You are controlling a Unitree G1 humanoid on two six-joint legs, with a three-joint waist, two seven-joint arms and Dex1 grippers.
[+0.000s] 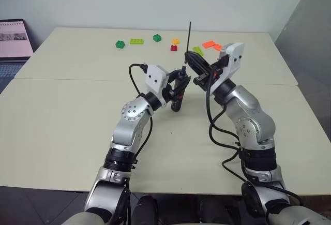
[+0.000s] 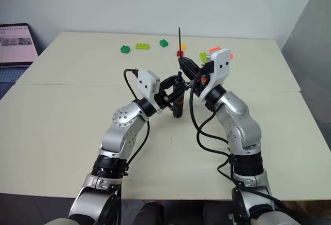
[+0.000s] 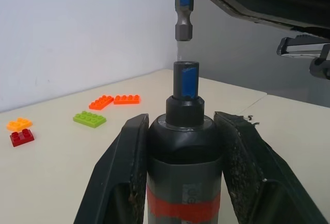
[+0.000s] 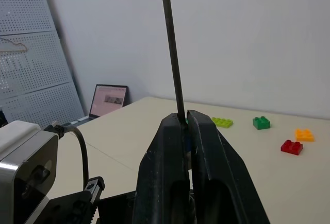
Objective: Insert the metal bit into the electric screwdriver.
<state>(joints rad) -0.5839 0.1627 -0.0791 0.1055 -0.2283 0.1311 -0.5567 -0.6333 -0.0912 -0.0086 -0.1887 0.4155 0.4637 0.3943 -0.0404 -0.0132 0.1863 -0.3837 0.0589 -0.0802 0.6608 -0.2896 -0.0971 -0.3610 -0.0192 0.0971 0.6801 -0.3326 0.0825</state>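
My left gripper (image 1: 178, 88) is shut on the electric screwdriver (image 1: 177, 100), a black pen-shaped tool with a red band, held upright above the middle of the table (image 1: 67, 116). In the left wrist view the screwdriver (image 3: 184, 157) sits between both fingers (image 3: 126, 162), its socket end upward. My right gripper (image 1: 190, 58) is shut on the metal bit (image 1: 189, 34), a thin dark rod pointing up past the fingertips. The bit's thicker blue-banded lower end (image 3: 184, 7) hangs just above the screwdriver's socket, in line with it, with a small gap. The rod (image 4: 172, 54) rises from the shut right fingers (image 4: 206, 147).
Several coloured toy bricks lie at the far side of the table: green (image 1: 120, 44), lime (image 1: 137, 41), red (image 1: 174, 48) and orange (image 1: 212, 44). A laptop (image 1: 13, 41) stands beyond the table's left edge. A seam (image 1: 77, 79) crosses the tabletop.
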